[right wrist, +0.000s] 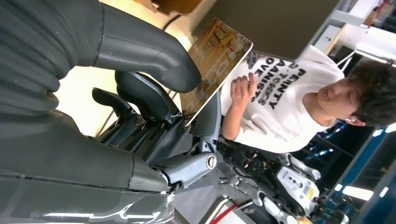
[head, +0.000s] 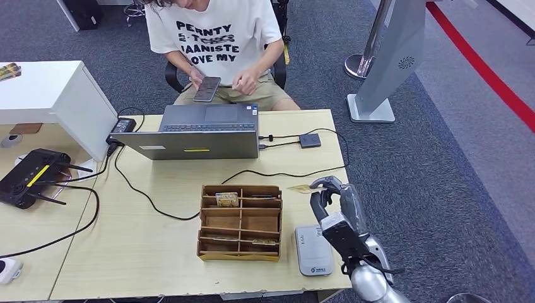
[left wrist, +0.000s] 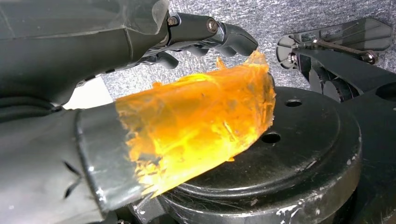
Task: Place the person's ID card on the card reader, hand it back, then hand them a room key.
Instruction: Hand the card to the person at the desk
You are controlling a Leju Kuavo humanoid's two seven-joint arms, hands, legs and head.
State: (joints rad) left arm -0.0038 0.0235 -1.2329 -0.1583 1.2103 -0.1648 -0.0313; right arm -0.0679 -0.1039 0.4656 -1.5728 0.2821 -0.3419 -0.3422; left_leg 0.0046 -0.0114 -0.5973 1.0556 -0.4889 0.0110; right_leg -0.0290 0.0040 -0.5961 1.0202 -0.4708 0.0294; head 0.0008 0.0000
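**Card pinched in my right robot hand above the worktop**

My right robot hand (head: 334, 202) pinches the ID card (right wrist: 215, 63) between thumb and fingers, raised at the worktop's (head: 158, 252) 3 o'clock edge. The card reader (head: 313, 250) lies at 6 o'clock from it, beside the wooden organiser (head: 240, 222). The person (head: 217, 38) sits at 12 o'clock. My left robot hand (left wrist: 140, 60) holds nothing, fingers open.
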